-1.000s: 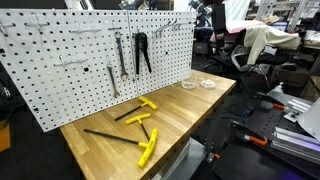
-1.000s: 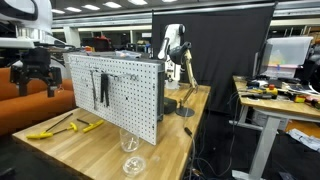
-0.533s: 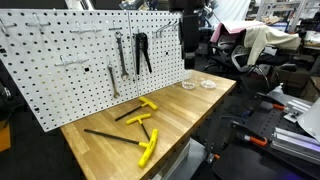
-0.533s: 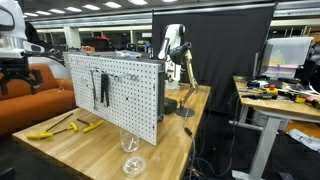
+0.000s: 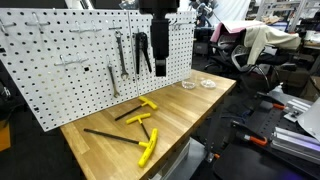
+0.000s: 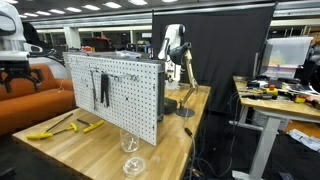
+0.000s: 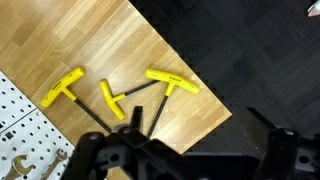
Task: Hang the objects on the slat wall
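Three yellow-handled T-shaped tools lie on the wooden table in front of the white pegboard [image 5: 60,85]: one nearest the board [image 5: 147,103], one in the middle [image 5: 140,121], one by the front edge [image 5: 148,148]. The wrist view shows all three [image 7: 62,88] [image 7: 110,98] [image 7: 172,80], with a pegboard corner [image 7: 15,120]. My gripper [image 5: 160,68] hangs high in front of the pegboard, above the tools, open and empty. Its dark fingers [image 7: 200,135] are spread wide in the wrist view. It also shows at the left edge of an exterior view [image 6: 20,72].
Black-handled pliers [image 5: 142,50] and grey wrenches [image 5: 120,50] hang on the pegboard beside my gripper. Two glass dishes [image 5: 198,85] sit on the table [image 5: 190,110] near its far corner. A glass [image 6: 128,142] stands in front of the board. The floor drops away past the table edge.
My gripper has come in from the upper right and moved left across the front of the pegboard. The tools have not moved.
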Robot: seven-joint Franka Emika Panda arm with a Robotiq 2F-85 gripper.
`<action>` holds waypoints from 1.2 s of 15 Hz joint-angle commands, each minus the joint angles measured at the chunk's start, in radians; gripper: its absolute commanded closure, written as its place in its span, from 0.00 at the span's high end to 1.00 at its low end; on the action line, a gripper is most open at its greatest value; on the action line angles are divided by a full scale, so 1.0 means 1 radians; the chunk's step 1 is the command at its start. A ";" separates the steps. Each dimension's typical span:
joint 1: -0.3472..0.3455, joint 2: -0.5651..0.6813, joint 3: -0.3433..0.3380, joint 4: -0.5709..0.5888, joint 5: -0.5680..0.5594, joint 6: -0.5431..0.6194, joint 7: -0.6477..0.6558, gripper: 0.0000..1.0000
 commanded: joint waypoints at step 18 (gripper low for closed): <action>0.004 0.192 0.033 0.112 -0.335 0.096 0.371 1.00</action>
